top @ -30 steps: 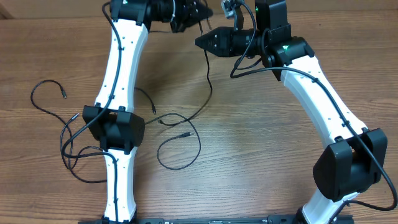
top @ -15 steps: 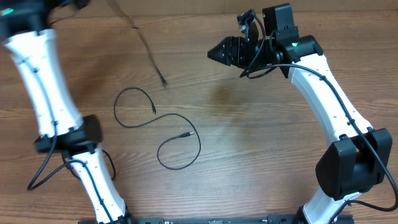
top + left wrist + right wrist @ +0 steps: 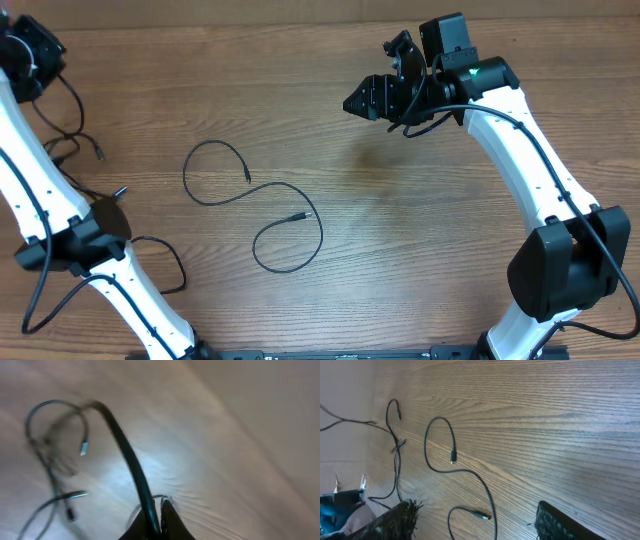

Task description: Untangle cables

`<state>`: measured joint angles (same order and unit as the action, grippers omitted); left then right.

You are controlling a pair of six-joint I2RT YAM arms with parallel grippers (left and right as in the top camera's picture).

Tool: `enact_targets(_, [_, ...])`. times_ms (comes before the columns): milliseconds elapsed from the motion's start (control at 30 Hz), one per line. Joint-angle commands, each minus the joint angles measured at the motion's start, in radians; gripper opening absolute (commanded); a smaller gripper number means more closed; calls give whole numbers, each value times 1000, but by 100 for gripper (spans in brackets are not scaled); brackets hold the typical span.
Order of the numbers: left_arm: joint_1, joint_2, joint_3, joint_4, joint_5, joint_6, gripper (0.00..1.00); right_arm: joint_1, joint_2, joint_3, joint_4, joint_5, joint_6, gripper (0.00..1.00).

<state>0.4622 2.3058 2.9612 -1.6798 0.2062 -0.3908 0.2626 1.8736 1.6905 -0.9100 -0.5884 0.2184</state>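
Thin black cables with small silvery plug tips are shown in two places on the wooden desk (image 3: 420, 260). One cable (image 3: 262, 186) is laid loose near the middle of the desk, curled into an S of two open loops, with a plug at each end. The other strands (image 3: 125, 450) are gathered at the left edge. One of them is pinched between the closed fingertips of the left hand (image 3: 159, 521), which is held above the far left corner. Below it, blurred strands and at least two silvery plugs are seen, but how they cross cannot be told. The right hand (image 3: 356, 103) is held above the far side of the desk, well apart from the loose cable. Its fingers (image 3: 395, 522) are spread wide and nothing is gripped.
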Motion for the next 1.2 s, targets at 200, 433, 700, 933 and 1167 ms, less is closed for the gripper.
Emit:
enact_targets(200, [-2, -22, -151, 66, -294, 13, 100, 2, -13, 13, 1, 13, -16, 80])
enact_targets(433, [-29, -70, -110, 80, -93, 59, 100, -6, -13, 13, -40, 157, -10, 100])
enact_targets(700, [-280, -90, -113, -10, -66, 153, 98, -117, -13, 13, -90, 169, 3, 100])
enact_targets(933, [-551, -89, -153, -10, -114, 162, 95, -236, -13, 13, -145, 169, 8, 100])
enact_targets(1167, [-769, -90, -442, -10, -206, 68, 93, -258, -13, 13, -183, 170, -60, 100])
